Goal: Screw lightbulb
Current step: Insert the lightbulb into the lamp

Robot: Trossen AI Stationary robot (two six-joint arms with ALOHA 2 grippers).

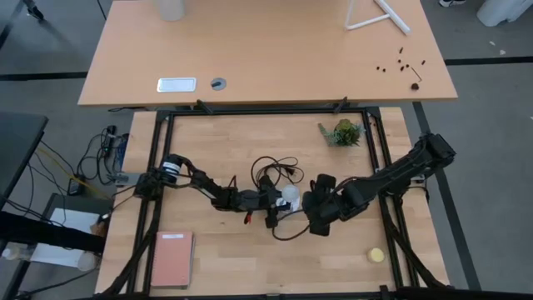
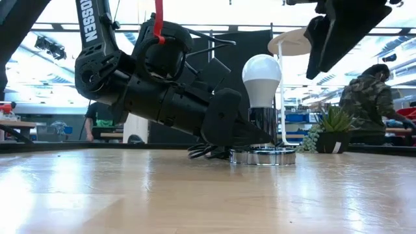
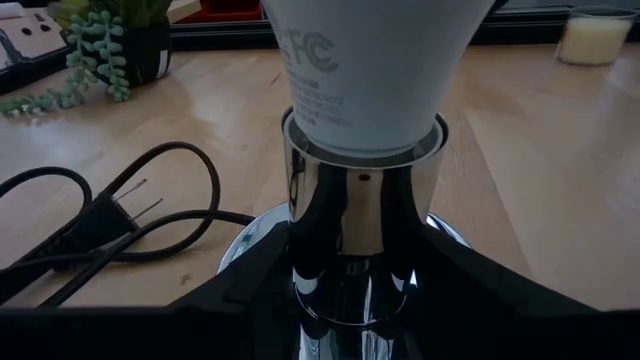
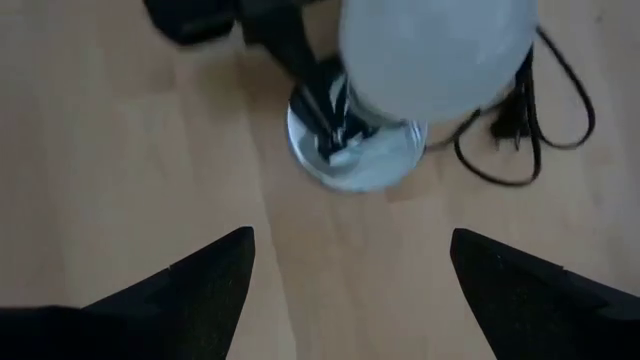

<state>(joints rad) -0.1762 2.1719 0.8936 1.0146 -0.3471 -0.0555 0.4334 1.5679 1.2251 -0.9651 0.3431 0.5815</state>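
Observation:
The white lightbulb (image 2: pixel 261 77) stands upright, its narrow end down in the chrome socket (image 2: pixel 263 123). The socket's round base disc (image 2: pixel 263 156) rests on the wooden table. The bulb also shows in the high view (image 1: pixel 289 194) and the left wrist view (image 3: pixel 365 70). My left gripper (image 1: pixel 272 206) lies low at the socket's left side, shut on the socket. My right gripper (image 4: pixel 350 275) is open and empty. It hangs above and to the right of the bulb (image 4: pixel 435 50), clear of it, and shows high in the low view (image 2: pixel 338 32). My left gripper pinches the socket's chrome stem (image 3: pixel 350 250) between its two fingers, low down, just above the base disc. The fingers (image 2: pixel 221 120) come level from the table's left. The socket stands upright with its disc on the table and the bulb in its top.
The socket's black cord and plug (image 1: pixel 275 167) lie looped just behind it. A small potted plant (image 1: pixel 341 132) stands at the far right. A yellow candle (image 1: pixel 376 255) lies near right and a pink notebook (image 1: pixel 171 258) near left. A person (image 2: pixel 370 97) stands beyond the table.

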